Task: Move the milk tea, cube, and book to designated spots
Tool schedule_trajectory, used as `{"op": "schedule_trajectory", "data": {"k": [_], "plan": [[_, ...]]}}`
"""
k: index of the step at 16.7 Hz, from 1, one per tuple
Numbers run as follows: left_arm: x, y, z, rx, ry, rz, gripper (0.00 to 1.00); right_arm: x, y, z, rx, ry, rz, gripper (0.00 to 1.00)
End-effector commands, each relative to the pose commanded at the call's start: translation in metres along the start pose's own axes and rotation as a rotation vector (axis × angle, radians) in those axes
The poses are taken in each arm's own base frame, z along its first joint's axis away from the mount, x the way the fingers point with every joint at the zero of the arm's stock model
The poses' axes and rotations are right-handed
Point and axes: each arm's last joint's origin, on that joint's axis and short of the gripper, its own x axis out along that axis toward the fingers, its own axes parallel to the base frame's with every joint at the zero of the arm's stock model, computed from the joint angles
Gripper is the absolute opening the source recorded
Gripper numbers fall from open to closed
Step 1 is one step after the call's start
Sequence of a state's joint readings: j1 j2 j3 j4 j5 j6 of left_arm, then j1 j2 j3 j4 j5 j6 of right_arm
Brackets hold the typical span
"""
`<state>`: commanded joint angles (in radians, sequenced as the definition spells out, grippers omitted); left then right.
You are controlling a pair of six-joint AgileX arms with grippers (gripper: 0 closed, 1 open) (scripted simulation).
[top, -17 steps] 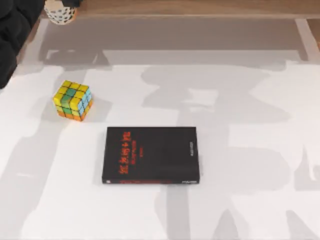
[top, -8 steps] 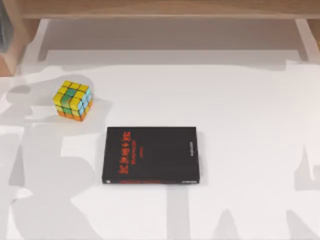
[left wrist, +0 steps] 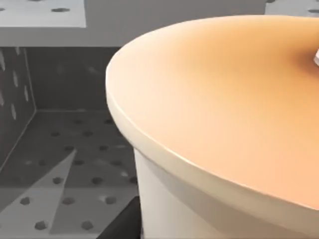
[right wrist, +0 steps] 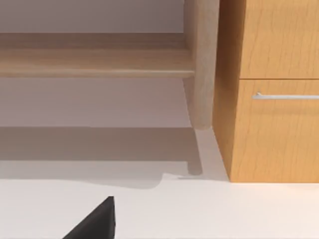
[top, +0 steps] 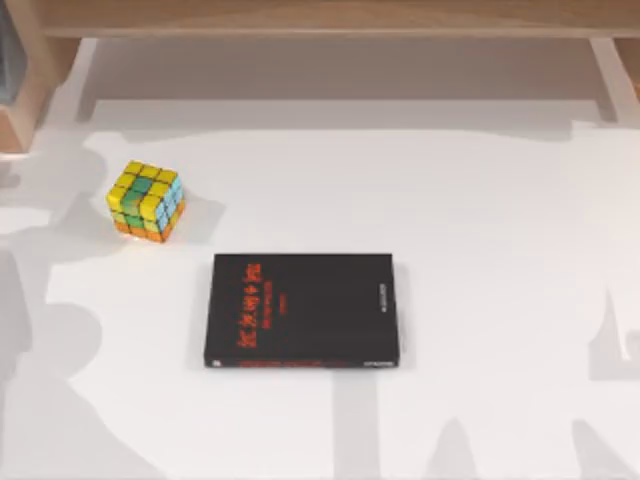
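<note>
On the white tabletop [top: 500,250], the cube [top: 146,201] sits at about 10 o'clock from the black book [top: 303,310], apart from it. The left wrist view shows a tan-topped white container [left wrist: 224,129] close up; finger state cannot be told.

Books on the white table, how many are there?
1. The flat black book with red lettering lies near the middle of the white table, to the right of the colourful puzzle cube. Another book could be out of view.
</note>
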<state>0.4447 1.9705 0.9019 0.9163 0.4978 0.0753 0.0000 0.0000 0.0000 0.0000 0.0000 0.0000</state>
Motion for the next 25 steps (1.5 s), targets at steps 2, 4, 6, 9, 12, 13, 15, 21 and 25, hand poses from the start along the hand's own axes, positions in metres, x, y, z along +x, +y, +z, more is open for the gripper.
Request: {"op": "schedule_trajectory", "data": {"k": [2,4,6,9,12,13,15,21,25], "plan": [[-0.001,-0.001,0.000,0.002,0.002,0.000,0.00,0.000,0.000,0.000,0.000,0.000,0.000,1.00],[-0.007,0.012,0.006,0.043,-0.023,0.036,0.00,0.000,0.000,0.000,0.000,0.000,0.000,1.00],[-0.019,0.035,0.008,0.088,-0.041,0.102,0.00,0.000,0.000,0.000,0.000,0.000,0.000,1.00],[-0.024,0.049,-0.001,0.110,-0.044,0.144,0.00,0.000,0.000,0.000,0.000,0.000,0.000,1.00],[-0.011,0.032,-0.018,0.062,-0.029,0.092,0.00,0.000,0.000,0.000,0.000,0.000,0.000,1.00],[-0.005,0.021,-0.022,0.042,-0.022,0.058,0.00,0.000,0.000,0.000,0.000,0.000,0.000,1.00],[0.003,0.003,-0.028,0.008,-0.005,0.009,0.00,0.000,0.000,0.000,0.000,0.000,0.000,1.00],[0.004,0.000,-0.030,0.000,0.000,0.000,0.08,0.000,0.000,0.000,0.000,0.000,0.000,1.00],[0.004,0.000,-0.030,0.000,0.000,0.000,0.38,0.000,0.000,0.000,0.000,0.000,0.000,1.00]]}}
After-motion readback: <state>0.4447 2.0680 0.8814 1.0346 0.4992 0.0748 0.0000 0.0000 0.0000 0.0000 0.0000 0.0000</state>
